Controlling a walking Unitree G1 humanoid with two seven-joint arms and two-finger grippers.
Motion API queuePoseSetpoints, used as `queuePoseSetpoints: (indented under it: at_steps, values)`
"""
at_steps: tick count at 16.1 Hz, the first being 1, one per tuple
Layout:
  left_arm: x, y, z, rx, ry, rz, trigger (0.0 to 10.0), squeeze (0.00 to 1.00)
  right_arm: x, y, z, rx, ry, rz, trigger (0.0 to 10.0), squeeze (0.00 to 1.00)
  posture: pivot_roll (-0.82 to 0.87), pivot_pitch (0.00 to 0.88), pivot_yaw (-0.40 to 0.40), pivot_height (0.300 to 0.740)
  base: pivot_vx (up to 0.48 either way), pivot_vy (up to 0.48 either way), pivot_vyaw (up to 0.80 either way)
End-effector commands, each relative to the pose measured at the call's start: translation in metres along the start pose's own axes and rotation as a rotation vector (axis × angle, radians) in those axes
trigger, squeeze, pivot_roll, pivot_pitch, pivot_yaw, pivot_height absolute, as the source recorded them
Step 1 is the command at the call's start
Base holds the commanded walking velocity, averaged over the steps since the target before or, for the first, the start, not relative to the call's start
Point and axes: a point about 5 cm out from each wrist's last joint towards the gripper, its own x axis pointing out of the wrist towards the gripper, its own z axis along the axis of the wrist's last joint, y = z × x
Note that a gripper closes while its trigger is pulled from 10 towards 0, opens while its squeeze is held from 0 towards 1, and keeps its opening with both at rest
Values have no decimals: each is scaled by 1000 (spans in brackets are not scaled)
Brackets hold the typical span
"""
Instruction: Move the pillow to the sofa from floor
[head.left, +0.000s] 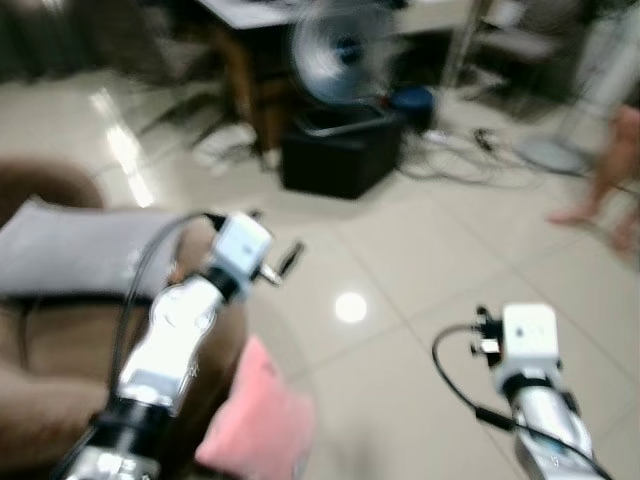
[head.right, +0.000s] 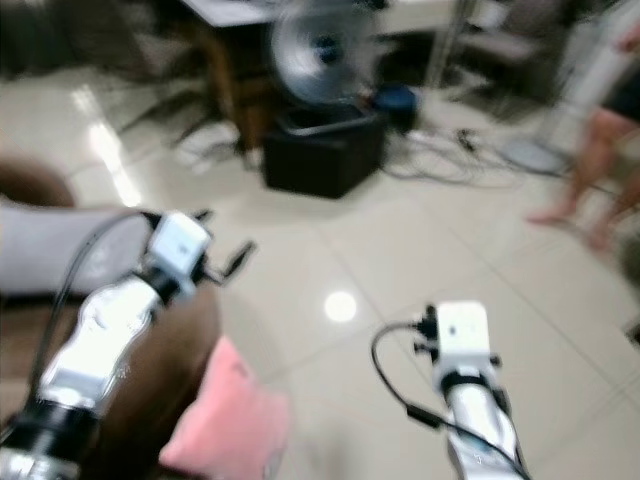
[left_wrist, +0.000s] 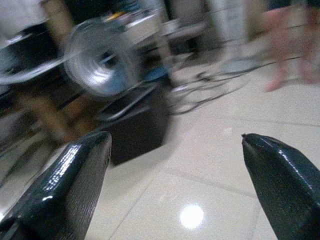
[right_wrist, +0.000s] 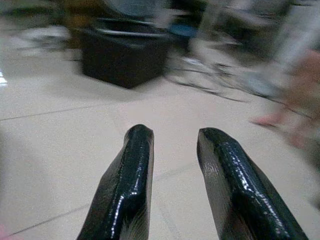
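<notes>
Closest to you, low between the two arms, the pink pillow (head.left: 258, 422) is lying on the tiled floor (head.left: 420, 260), leaning against the front of the brown sofa (head.left: 50, 400). So the task is not yet under way in any visible sense: the pillow is not being held, nothing of it is resting on the seat, and the whole pickup and placing are remaining for you to do.

Working from your left, the sofa is carrying a grey cushion (head.left: 80, 250) on its arm or seat; blur is making it hard to say which. Next, the left tool (left_wrist: 175, 185) is hanging in the air over the sofa's edge, above the pillow and apart from it, its fingers (left_wrist: 65, 185) spread wide and gripping nothing. Further along, the right tool (right_wrist: 172, 185) is hovering over bare floor, its fingers (right_wrist: 125, 185) standing only slightly apart with nothing between them.

Beyond, you are looking at a black box (head.left: 340, 150) on the floor under a fan (head.left: 335, 45); whether it is holding anything, you cannot tell through the blur. At far right, a person's bare legs (head.left: 610, 175) are showing.
</notes>
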Motion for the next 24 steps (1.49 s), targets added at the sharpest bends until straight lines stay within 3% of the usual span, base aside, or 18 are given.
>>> queuePoseSetpoints:
  at_steps: [1,7,18,20,21,24]
  values:
    - [0,-3,-4,0,21,-5,10000,0,-3,-1,-2,3,14,16,10000,0,-46,21,-25,736,0,0,0]
    - [0,-11,-2,-20,-6,-41,10000,0,-9,-1,-9,-4,37,3,10000,0,-57,30,-17,736,0,0,0]
    - [1,-15,2,-22,-22,-73,10000,0,-13,-1,-3,2,-19,-12,10000,0,-60,37,-7,736,0,395,0]
    - [-1,-17,4,69,-38,-76,10000,0,-12,-2,-2,-6,-25,-11,10000,0,-59,36,-18,736,0,-240,0]
    - [-1,-18,3,69,-38,-75,10000,0,-12,-2,-2,-8,-27,-10,10000,0,-59,36,-18,736,0,-480,0]
    - [0,-19,-1,-27,-12,-38,10000,0,-12,-1,-6,-19,-1,19,10000,0,-60,29,-24,736,0,-160,0]
